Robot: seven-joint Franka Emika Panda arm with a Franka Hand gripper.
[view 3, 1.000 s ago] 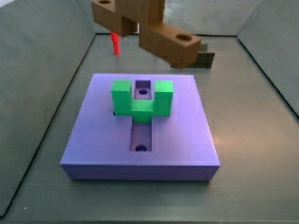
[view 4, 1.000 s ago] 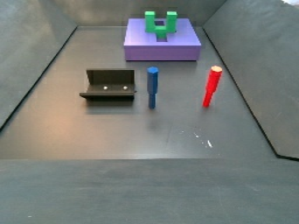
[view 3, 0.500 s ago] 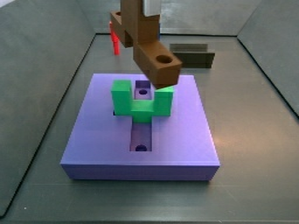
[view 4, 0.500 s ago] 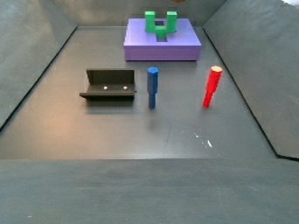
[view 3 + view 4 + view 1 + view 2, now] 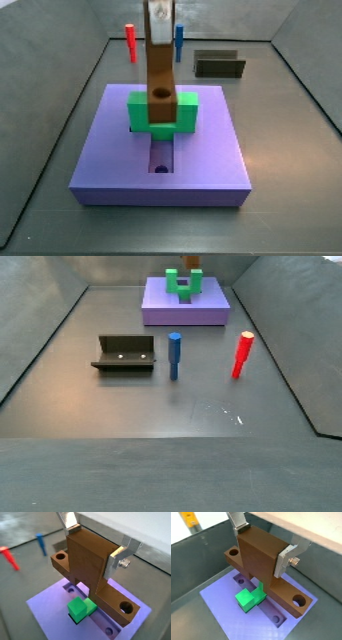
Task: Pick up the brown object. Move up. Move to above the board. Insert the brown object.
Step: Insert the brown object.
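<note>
Wrist views are showing it best: the gripper [image 5: 261,547] is clamping the brown object [image 5: 271,577] between its silver fingers [image 5: 286,559], so the jaws are closed on the bar's upright part, with the long bar hanging just under them. The bar's long axis is running along the groove of the board [image 5: 228,609], one holed end sticking out each way. In a side view, the brown object [image 5: 159,70] is hanging right over the green U-shaped block [image 5: 162,112], lower end still sitting well above the gap between the two prongs. So I'd say the remaining move is pretty much straight down; any sideways drift and it's probably catching a prong.

The board is lying flat on the dark tabletop [image 5: 201,436], walled in on all sides. The red peg [image 5: 241,355], blue peg [image 5: 174,355] and dark open box [image 5: 123,353] are standing well apart from the board, so nothing is crowding the insert.
</note>
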